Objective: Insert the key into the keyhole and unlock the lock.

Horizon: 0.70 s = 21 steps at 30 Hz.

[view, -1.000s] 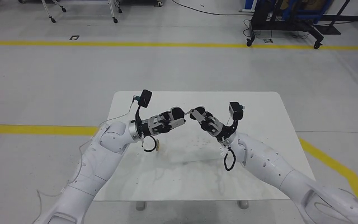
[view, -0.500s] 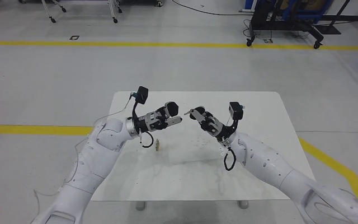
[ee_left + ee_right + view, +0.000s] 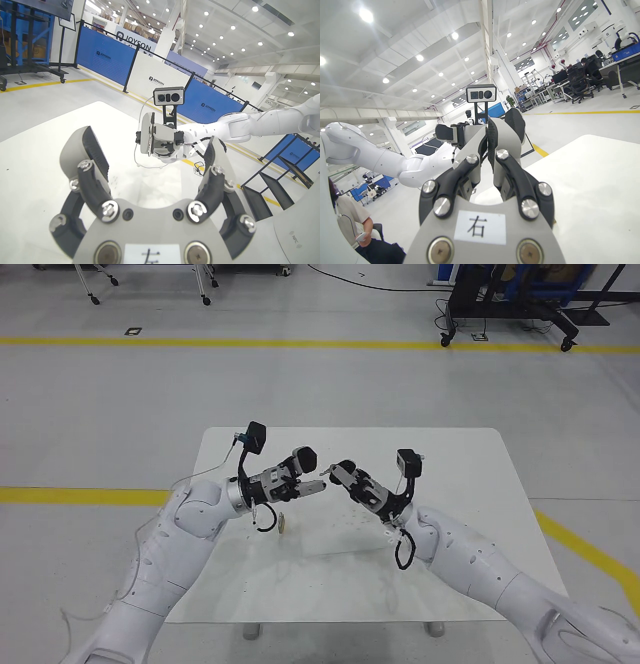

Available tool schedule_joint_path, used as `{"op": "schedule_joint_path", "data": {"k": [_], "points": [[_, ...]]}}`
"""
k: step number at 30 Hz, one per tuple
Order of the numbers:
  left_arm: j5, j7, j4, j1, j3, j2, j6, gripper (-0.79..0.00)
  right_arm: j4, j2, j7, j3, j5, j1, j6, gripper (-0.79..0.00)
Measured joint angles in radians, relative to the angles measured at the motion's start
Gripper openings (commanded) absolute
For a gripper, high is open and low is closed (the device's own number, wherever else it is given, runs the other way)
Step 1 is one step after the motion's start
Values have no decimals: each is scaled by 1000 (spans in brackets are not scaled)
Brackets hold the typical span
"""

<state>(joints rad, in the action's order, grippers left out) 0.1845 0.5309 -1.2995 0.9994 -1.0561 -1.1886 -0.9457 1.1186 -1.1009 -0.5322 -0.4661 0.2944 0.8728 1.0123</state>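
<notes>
My right gripper [image 3: 338, 471] hovers above the middle of the white table [image 3: 460, 464], shut on a thin metal key [image 3: 150, 141] whose toothed edge shows between its pads in the left wrist view. My left gripper [image 3: 314, 472] faces it from a short distance, wide open, with nothing between its fingers [image 3: 95, 152]. In the right wrist view the right gripper [image 3: 490, 130] has its pads pressed together, and the left gripper's black pads [image 3: 444, 133] sit just behind. A small brass-coloured lock [image 3: 283, 522] lies on the table below the left wrist.
Bare table surface stretches to the right and toward the front edge [image 3: 350, 619]. Carts and black racks [image 3: 510, 304] stand on the floor well beyond the table. A yellow floor line [image 3: 60, 495] runs past both sides.
The left gripper, close against the right one a second ago, pulled back and opened. The right gripper then shifted slightly left toward it, still shut on the key.
</notes>
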Motion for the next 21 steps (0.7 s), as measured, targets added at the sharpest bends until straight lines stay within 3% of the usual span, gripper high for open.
{"op": "schedule_joint_path", "data": {"k": [7,12,15,17,21], "points": [[-4,1,3,-3,6,2,7,-517,6,-9,97,-33,-92,11,0,-785],[-8,0,10,-7,13,2,21,-536,13,-13,152,-61,-116,24,0,-785],[-11,-5,14,-10,18,1,28,-631,15,-17,177,-75,-124,32,0,-785],[-8,-8,16,-12,21,1,30,-770,16,-20,193,-85,-128,37,0,-785],[5,-12,19,-15,23,1,37,-785,16,-26,216,-104,-134,46,0,-785]]}}
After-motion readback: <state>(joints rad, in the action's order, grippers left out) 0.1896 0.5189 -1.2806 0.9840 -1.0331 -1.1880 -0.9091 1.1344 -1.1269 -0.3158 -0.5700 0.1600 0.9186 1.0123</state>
